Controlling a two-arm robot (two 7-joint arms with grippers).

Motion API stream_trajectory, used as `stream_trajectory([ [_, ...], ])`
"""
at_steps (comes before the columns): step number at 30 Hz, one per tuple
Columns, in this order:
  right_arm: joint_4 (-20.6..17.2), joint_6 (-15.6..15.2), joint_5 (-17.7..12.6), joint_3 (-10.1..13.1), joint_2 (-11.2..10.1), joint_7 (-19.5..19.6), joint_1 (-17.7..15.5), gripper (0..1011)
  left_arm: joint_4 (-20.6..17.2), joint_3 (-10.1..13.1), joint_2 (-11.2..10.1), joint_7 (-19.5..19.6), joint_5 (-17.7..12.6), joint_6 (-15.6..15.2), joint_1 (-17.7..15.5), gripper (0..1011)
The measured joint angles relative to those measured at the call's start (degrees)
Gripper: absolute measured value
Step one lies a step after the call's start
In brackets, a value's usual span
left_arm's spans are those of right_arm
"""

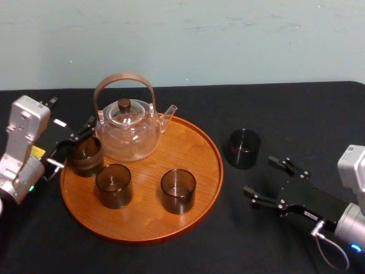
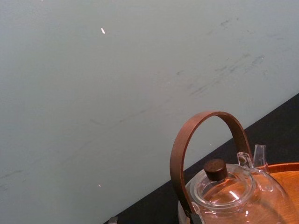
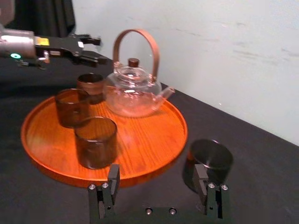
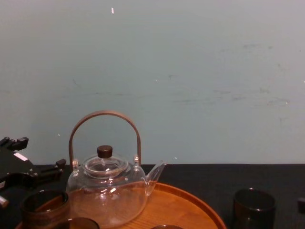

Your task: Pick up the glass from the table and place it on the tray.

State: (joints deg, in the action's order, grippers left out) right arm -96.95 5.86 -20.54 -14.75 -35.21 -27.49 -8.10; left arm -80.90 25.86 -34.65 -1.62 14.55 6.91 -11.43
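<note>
— Smoky brown glass tumbler (image 1: 244, 148) sits on the black cloth table (image 1: 296, 114), just right of the round wooden tray (image 1: 208, 171).
— Right gripper (image 1: 260, 176) gapes wide near it; I'd centre both fingers round it before squeezing. Left gripper (image 1: 72, 145) spread at the tray's left rim.

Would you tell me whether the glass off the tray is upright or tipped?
Upright: the glass stands on the table, its round rim facing up.

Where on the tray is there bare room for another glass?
Bare wood on the tray's right, between teapot spout and rim, and along its front. Crowded left: two glasses, left gripper. The right gripper is by the table glass.
</note>
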Motion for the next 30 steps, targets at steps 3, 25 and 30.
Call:
stream_trajectory([
  [3, 0.8, 0.1, -0.3, 0.9, 0.0, 0.2, -0.3, 1002, 0.0, 0.0, 0.0, 0.0, 0.0, 0.0, 0.0, 1001],
  [25, 12.2, -5.7, 0.3, 1.2, 5.8, 3.3, 9.2, 1002, 0.0, 0.0, 0.0, 0.0, 0.0, 0.0, 0.0, 1001],
  [30, 13.6, -6.1, 1.3, 0.0, 6.7, 3.2, 11.1, 1002, 0.0, 0.0, 0.0, 0.0, 0.0, 0.0, 0.0, 1001],
])
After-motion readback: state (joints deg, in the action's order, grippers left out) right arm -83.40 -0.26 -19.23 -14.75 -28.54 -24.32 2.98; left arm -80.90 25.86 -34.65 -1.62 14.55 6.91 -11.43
